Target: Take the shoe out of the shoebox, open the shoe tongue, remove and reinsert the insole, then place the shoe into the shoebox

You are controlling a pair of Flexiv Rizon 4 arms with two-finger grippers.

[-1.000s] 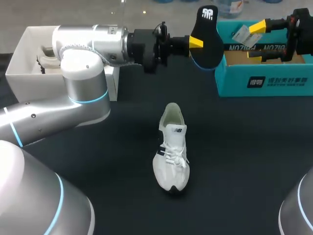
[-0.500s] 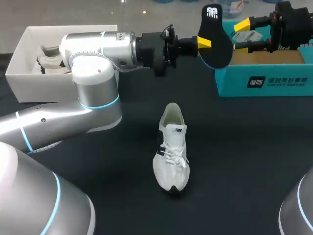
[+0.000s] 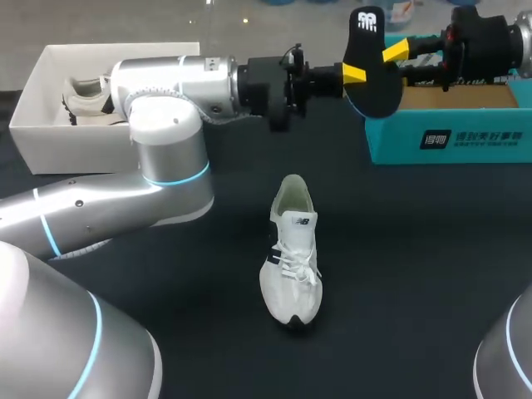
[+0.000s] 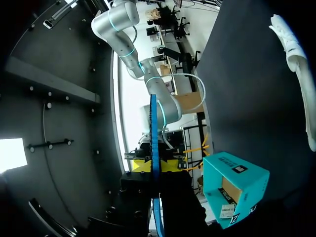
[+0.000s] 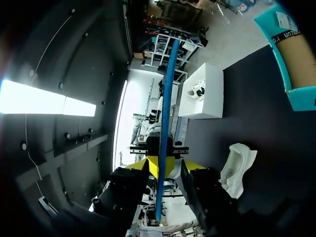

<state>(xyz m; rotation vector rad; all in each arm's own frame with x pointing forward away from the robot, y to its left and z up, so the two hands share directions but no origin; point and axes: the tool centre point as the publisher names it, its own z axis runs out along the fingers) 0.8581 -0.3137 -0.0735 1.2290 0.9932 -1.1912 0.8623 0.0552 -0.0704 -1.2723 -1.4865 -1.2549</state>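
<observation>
While aloft, insole [image 3: 371, 68] near shoebox [image 3: 453, 140] edge

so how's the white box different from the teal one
The white box sits far left and holds a shoe; the teal box sits far right and shows only brown cardboard inside. The white box is plain; the teal box carries print. Both are open-topped.

Counter [image 3: 416, 249]: dark, matte surface. 3 items are seen resting on it. 1 white shoe [image 3: 291, 270] is set upright on its sole near the middle, toe toward the near edge, heel toward the far edge. A white box [image 3: 50, 137], open-topped, is placed at far left; a teal shoebox [image 3: 453, 141], also open, at far right. All 3 are well apart.
</observation>
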